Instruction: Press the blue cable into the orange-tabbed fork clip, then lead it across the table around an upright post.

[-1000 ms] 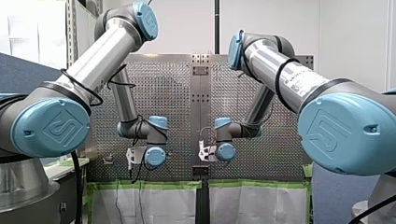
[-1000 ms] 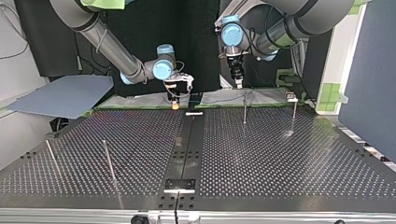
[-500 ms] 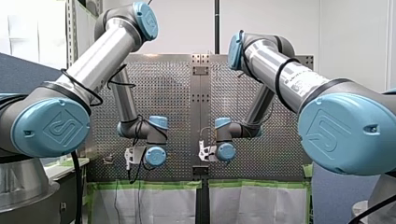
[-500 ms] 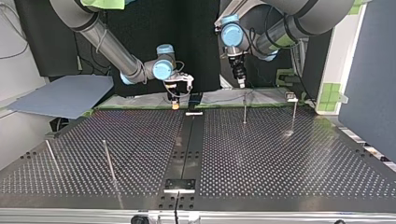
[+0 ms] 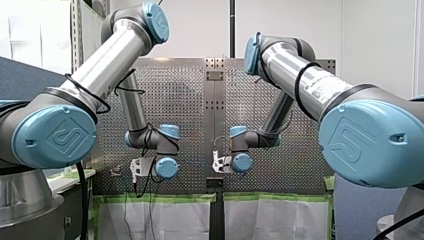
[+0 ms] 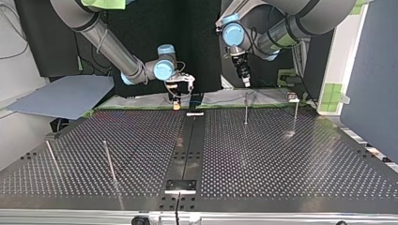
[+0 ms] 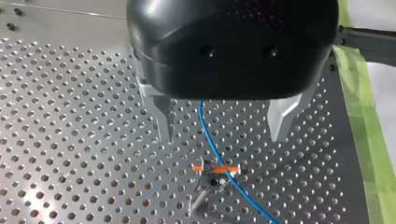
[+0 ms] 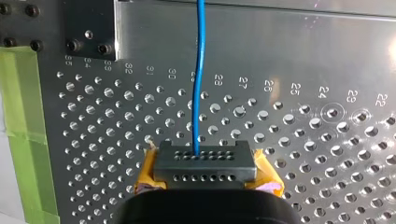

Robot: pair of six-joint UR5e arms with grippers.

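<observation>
In the left wrist view my left gripper (image 7: 224,137) is open, its metal fingers (image 7: 164,114) wide apart above the perforated table. The blue cable (image 7: 211,142) runs beneath the gap between them and crosses the orange-tabbed fork clip (image 7: 215,169) just ahead. I cannot tell how deep it sits in the fork. In the right wrist view my right gripper (image 8: 205,163) with yellow pads is shut on a black perforated block, from which the blue cable (image 8: 200,70) leads straight ahead. In the top view my left gripper (image 6: 245,79) hangs tilted over the far edge and my right gripper (image 6: 176,101) is near the centre strip.
Thin upright posts stand on the table in the top view: two near the far edge (image 6: 246,108) (image 6: 295,115) and two nearer (image 6: 109,159) (image 6: 50,157). Green tape (image 7: 362,93) lines the table's edge beside my left gripper. A grey sheet (image 6: 61,96) lies off the table at the left.
My left gripper has swung toward the top view's right and tilted; in the front view it has shifted left and slightly down. My right arm has stayed still.
</observation>
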